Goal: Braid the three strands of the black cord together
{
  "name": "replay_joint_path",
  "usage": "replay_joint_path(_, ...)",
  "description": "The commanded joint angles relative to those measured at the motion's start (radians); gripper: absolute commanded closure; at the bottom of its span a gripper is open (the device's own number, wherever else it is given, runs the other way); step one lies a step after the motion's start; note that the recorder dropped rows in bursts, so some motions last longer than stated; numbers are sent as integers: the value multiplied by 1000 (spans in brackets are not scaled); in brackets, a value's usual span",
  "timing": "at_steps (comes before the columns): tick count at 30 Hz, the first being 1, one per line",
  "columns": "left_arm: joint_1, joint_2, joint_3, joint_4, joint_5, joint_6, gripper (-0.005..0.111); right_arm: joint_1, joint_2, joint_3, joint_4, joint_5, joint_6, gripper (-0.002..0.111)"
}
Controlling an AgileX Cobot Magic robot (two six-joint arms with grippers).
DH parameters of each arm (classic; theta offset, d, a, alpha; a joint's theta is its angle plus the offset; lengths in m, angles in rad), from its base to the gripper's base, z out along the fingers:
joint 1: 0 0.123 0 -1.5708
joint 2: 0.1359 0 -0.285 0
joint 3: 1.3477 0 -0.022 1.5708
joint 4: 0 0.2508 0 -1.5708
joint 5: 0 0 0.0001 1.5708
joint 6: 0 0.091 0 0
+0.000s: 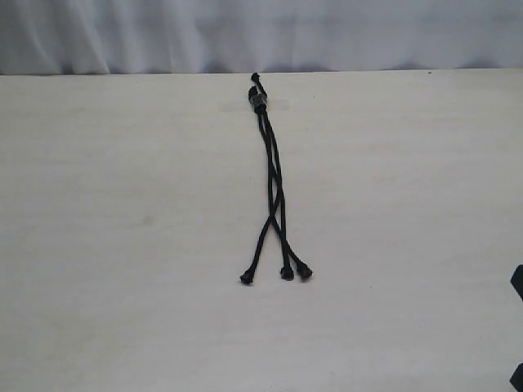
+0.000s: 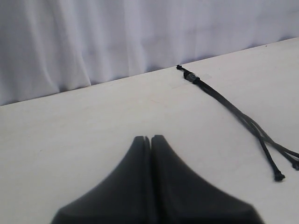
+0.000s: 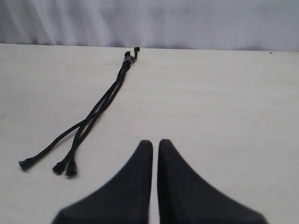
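The black cord (image 1: 274,175) lies on the pale table, running from the far edge toward the front. Its bound, knotted end (image 1: 259,102) sits at the far edge. The three strands run close together, cross about two thirds of the way down, then fan out to knobby tips (image 1: 246,278), (image 1: 287,273), (image 1: 305,272). My left gripper (image 2: 149,137) is shut and empty, well to the side of the cord (image 2: 233,109). My right gripper (image 3: 155,142) is shut with a thin slit, holding nothing, beside the cord (image 3: 100,107) and its tips (image 3: 58,168).
A white curtain (image 1: 261,33) hangs behind the table's far edge (image 1: 122,74). Dark parts of the right arm (image 1: 516,282) show at the right edge of the exterior view. The tabletop (image 1: 122,245) is pale wood-grain.
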Motion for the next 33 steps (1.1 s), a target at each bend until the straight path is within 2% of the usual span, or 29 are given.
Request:
replay_joint_path(1,0,-6,2,5,-13,0,107,0,-5,4,-5,-13,3,104)
replay_joint_path(9,7,-6,2,48,-11,5,107,0,-5,4,-5,-13,3,104)
replay_joint_path(16,144,-6,2,57,-12,2,107,0,-5,4,-5,-13,3,104)
replay_joint_path(22,215,-6,6,57,-19,-4,107,0,-5,4,-5,-13,3,104)
replay_joint_path(26,228,-6,85,53,-176,-7,107,0,-5,4,-5,-13,3,104)
replay_joint_path(28,234,-6,164,49,-260,-7,107,0,-5,4,-5,-13,3,104)
replay_joint_path(31,234,-6,280,49,-302,-7,107,0,-5,4,-5,-13,3,104)
replay_joint_path(33,234,-6,331,57,-401,-4,107,0,-5,4,-5,-13,3,104)
